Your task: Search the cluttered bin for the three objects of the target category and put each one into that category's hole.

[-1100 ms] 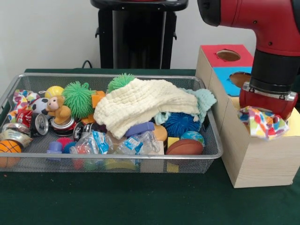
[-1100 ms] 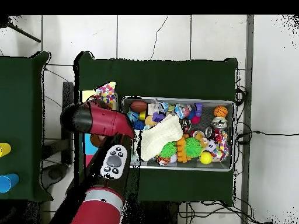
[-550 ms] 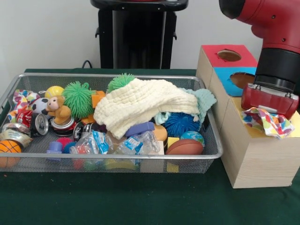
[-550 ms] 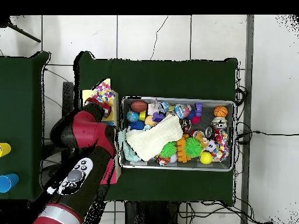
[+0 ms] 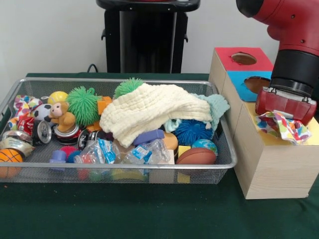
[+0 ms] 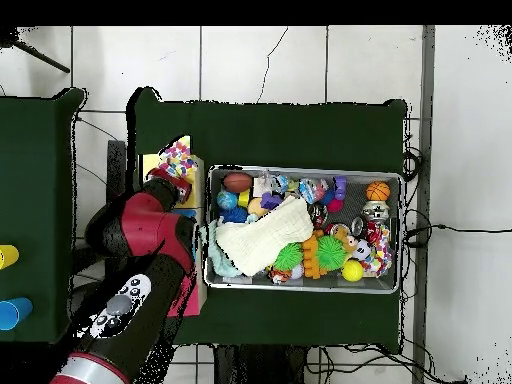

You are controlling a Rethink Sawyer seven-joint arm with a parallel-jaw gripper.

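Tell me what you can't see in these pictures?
- Gripper, front view: its red housing hides whether it is shut on the colourful cloth or has let go.
- Yellow hole, both views: the cloth and the arm cover it.
- Things under the cream towel, both views: hidden.
- Labels on the crumpled plastic bottles, front view: too small to read.

The bin is shiny wire mesh. Over it lies a soft, crinkled cream cloth. The box at right is pale matt wood grain. Glossy red plastic covers the arm.
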